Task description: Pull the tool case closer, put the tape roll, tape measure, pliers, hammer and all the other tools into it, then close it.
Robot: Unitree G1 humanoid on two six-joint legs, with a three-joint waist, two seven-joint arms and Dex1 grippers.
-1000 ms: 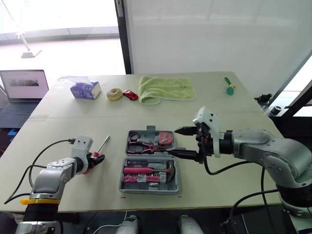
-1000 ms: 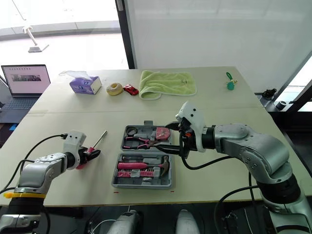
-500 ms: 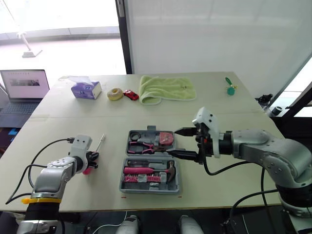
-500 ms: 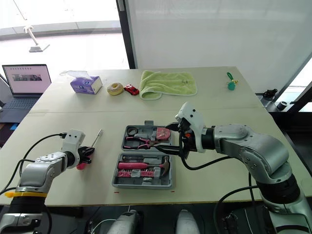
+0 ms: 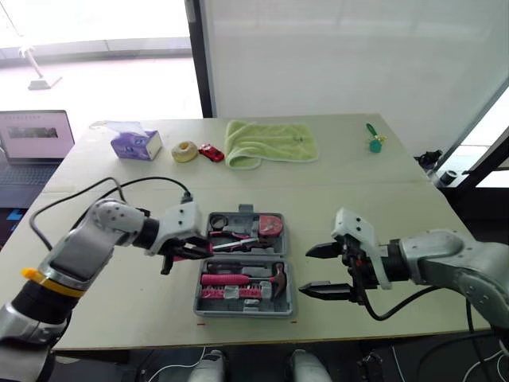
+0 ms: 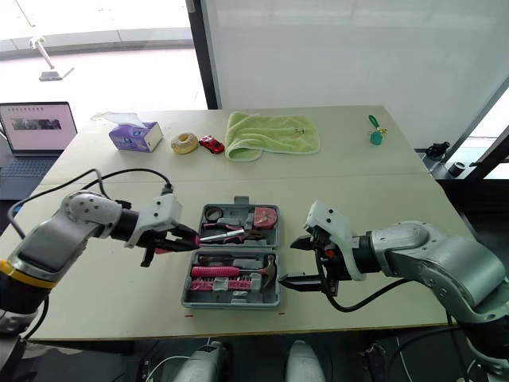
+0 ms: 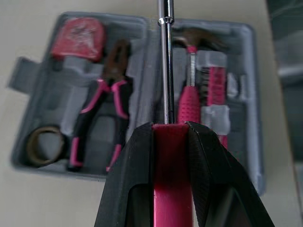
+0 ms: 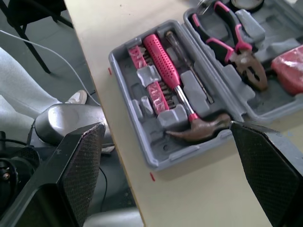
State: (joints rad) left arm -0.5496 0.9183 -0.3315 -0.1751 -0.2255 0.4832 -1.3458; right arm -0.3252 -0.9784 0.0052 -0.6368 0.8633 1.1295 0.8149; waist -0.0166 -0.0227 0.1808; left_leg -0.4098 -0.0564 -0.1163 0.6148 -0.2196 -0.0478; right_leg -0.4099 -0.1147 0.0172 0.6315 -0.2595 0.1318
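Note:
The grey tool case lies open near the table's front edge. Its far half holds a tape roll, pink-handled pliers and a red tape measure. The near half holds a pink-handled hammer and a row of bits. My left gripper is shut on the red handle of a screwdriver, whose steel shaft reaches out over the case's hinge line. My right gripper stands wide open just right of the case, with nothing between its fingers.
At the back of the table lie a green towel, a purple tissue box, a cream ring-shaped roll, a small red toy car and a green object. A laptop stands off the table's left.
My left gripper has lifted the screwdriver from the table's left and swung it right, over the case. My right gripper has drawn back from the case's right edge toward me.

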